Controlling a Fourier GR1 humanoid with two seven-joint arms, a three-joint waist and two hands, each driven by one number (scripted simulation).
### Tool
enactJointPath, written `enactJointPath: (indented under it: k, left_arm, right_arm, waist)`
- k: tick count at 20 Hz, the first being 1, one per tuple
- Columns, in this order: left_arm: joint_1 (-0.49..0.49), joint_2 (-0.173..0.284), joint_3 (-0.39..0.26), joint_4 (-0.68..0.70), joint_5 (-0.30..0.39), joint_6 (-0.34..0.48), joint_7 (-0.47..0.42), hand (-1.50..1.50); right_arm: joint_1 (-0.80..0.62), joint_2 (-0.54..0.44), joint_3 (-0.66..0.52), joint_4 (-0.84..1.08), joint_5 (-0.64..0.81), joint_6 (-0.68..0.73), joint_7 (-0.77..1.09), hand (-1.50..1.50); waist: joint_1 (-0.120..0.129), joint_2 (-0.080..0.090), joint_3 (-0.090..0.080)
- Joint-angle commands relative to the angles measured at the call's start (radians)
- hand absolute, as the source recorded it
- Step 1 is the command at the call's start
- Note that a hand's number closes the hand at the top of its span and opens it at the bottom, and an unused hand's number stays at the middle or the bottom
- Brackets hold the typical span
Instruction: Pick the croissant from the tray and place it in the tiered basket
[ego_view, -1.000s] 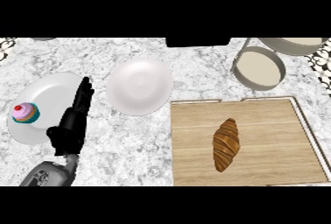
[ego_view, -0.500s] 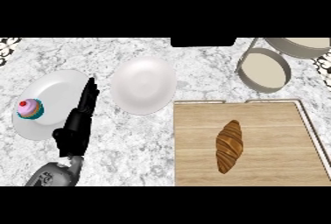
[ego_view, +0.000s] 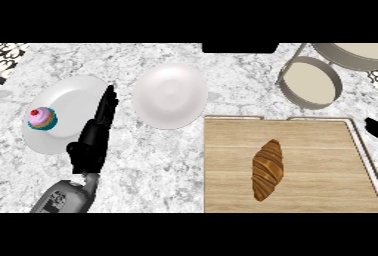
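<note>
The left hand is holding its fingers straight and pressed together, a cupcake sitting just left of them, the croissant lying far right.

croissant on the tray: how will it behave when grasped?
The croissant lies flat and long on the wooden tray, so it probably won't roll. Its ridged, flaky-looking crust suggests it is light and easily crushed. Tapered ends likely slip; the thick middle looks safer.
</note>
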Motion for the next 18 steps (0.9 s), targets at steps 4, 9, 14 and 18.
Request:
enactJointPath:
  k: [4,9,14,18]
  left_arm:
    - [0.004,0.000,0.024,-0.032,-0.018,-0.023,0.014,0.00]
    - [-0.011,-0.084,0.026,0.076,-0.052,-0.020,-0.044,0.00]
    - [0.044,-0.030,0.052,-0.050,-0.051,-0.051,0.046,0.00]
    - [-0.004,-0.057,0.073,-0.013,-0.072,-0.046,0.042,0.00]
  right_arm:
    - [-0.215,-0.047,0.222,-0.104,0.018,-0.029,0.289,-1.50]
    - [-0.302,0.029,0.366,-0.062,0.084,-0.014,0.393,-1.50]
    - [-0.393,0.040,0.391,-0.048,0.054,0.030,0.502,-1.50]
    - [-0.393,0.027,0.410,-0.024,0.096,0.054,0.496,-1.50]
  waist:
    - [0.013,0.000,0.000]
    - [-0.004,0.001,0.001]
    - [-0.001,-0.002,0.002]
    - [-0.008,-0.002,0.002]
